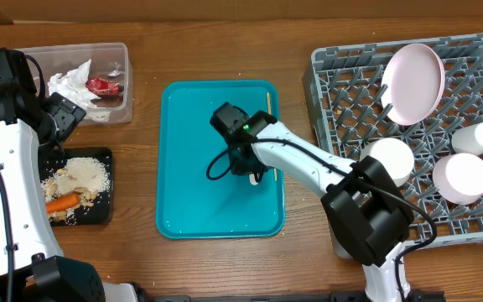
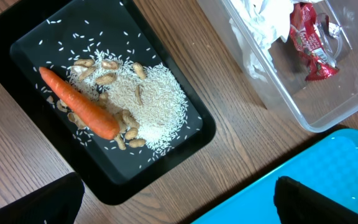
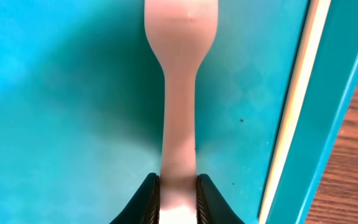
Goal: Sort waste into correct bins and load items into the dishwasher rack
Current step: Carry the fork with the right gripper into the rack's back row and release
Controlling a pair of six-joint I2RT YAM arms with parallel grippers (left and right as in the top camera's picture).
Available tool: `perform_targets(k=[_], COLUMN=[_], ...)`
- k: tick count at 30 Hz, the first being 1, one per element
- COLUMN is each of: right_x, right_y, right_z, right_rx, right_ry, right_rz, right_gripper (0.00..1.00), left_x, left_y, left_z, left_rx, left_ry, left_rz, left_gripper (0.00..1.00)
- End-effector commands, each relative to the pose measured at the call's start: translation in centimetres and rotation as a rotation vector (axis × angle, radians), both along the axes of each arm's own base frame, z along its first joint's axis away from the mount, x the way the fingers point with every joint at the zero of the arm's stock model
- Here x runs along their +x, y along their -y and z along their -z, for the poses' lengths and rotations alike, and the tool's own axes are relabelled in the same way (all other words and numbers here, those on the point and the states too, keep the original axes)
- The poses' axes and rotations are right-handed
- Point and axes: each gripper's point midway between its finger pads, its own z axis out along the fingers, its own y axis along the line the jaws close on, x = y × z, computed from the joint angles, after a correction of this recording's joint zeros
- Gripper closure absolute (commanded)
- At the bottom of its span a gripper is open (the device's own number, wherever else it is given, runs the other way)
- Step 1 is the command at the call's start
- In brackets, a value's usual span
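Mia: What was the right gripper point(image 3: 178, 190) doing?

Sam: It was down on the teal tray point(image 1: 191, 201). Its jaws were squeezed shut on the thin end of the fork point(image 3: 178, 93).

Mia: Why hold it there?

Sam: I think the handle was the easy part to pinch. It was narrow, so it fit between the two fingers. The fork lay flat, so the gripper had to reach it from right above.

Mia: What did the fork look like?

Sam: Pale, almost pinkish white, and smooth. It was skinny in the middle and got wider away from the jaws. I could not see its prongs.

Mia: Was anything next to it?

Sam: The wooden stick point(image 3: 297, 106) lay near it, along the tray's right edge. They did not touch.

Mia: Where should the fork go?

Sam: Into the rack point(image 1: 342, 92), I guess. The plate point(image 1: 413, 82), a bowl point(image 1: 390, 159), a second bowl point(image 1: 462, 178) and the cup point(image 1: 476, 137) were in there.

Mia: And the left gripper point(image 2: 178, 202)?

Sam: Its jaws were wide open and held nothing. It hung above the table point(image 2: 222, 74), near the black tray point(image 2: 30, 46) and the clear tub point(image 2: 328, 112).

Mia: What was in those?

Sam: The carrot point(image 2: 79, 102), nuts point(image 2: 106, 79) and rice point(image 2: 157, 99) lay in the black tray. Crumpled paper point(image 2: 260, 18) and a red wrapper point(image 2: 309, 43) lay in the tub. I think food scraps went in one and dry rubbish in the other.
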Motion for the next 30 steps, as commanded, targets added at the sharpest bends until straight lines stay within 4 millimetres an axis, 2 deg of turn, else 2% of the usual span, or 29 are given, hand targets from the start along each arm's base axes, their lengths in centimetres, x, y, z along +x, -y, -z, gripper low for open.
perform_targets(k=[1,5,8,14,18,20,22,28,30], right_x=[1.0,1.6,2.8,6.2,8.7,9.6,10.0,10.8,11.0], right_y=[-0.9,-0.8,0.6,6.4,12.4,14.7,16.2,19.1,19.4], right_z=[-1.9,-4.0,-6.7,-12.7,-16.1,-16.5,-16.3,-14.9,-14.2], right_rx=[0.033,0.04,0.037,0.016,0.036,0.07,0.135,0.211,0.208], right_ry=[0.026,0.041,0.075,0.177,0.244,0.238,0.207,0.155,0.141], right_rz=[0.004,0.012,0.048,0.103,0.168,0.175,0.123,0.09,0.087], right_gripper=[0.96,0.96,0.96,0.96,0.96,0.96,0.96,0.96,0.96], left_x=[0.2,0.2,0.2,0.2,0.2,0.2,0.2,0.2,0.2], left_y=[-0.5,-0.5,-0.5,-0.5,-0.5,-0.5,-0.5,-0.5,-0.5], left_z=[-0.7,-0.7,-0.7,-0.6,-0.7,-0.7,-0.7,-0.7,-0.7], left_rx=[0.022,0.022,0.022,0.022,0.022,0.022,0.022,0.022,0.022], left_ry=[0.013,0.013,0.013,0.012,0.013,0.013,0.013,0.013,0.013], left_rz=[-0.004,-0.003,-0.004,-0.004,-0.003,-0.004,-0.004,-0.004,-0.004], left_gripper=[0.0,0.0,0.0,0.0,0.0,0.0,0.0,0.0,0.0])
